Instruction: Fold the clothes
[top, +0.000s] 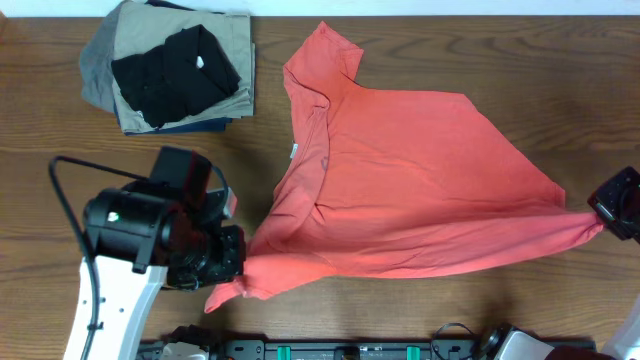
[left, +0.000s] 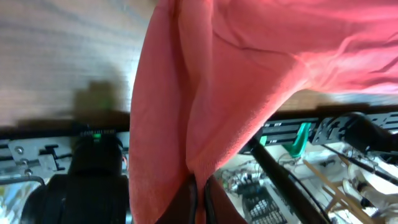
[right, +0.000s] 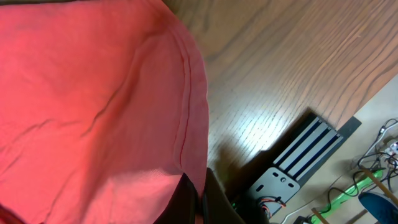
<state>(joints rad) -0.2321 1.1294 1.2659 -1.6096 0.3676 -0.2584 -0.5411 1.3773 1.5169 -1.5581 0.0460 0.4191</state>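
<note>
The coral-red T-shirt (top: 400, 180) lies spread across the middle of the wooden table, one sleeve pointing to the back, a white neck tag at its left edge. My left gripper (top: 232, 262) is shut on the shirt's front-left corner; in the left wrist view the cloth (left: 205, 93) hangs from the closed fingers (left: 199, 202). My right gripper (top: 603, 216) is shut on the shirt's right corner near the table's right edge; in the right wrist view the hem (right: 112, 106) runs into the closed fingers (right: 202, 199). The cloth is stretched between the two grippers.
A pile of folded garments (top: 170, 70), black on khaki, grey and navy, sits at the back left. The table's front edge with a metal rail (top: 330, 350) lies just below the shirt; the rail also shows in the right wrist view (right: 305, 155).
</note>
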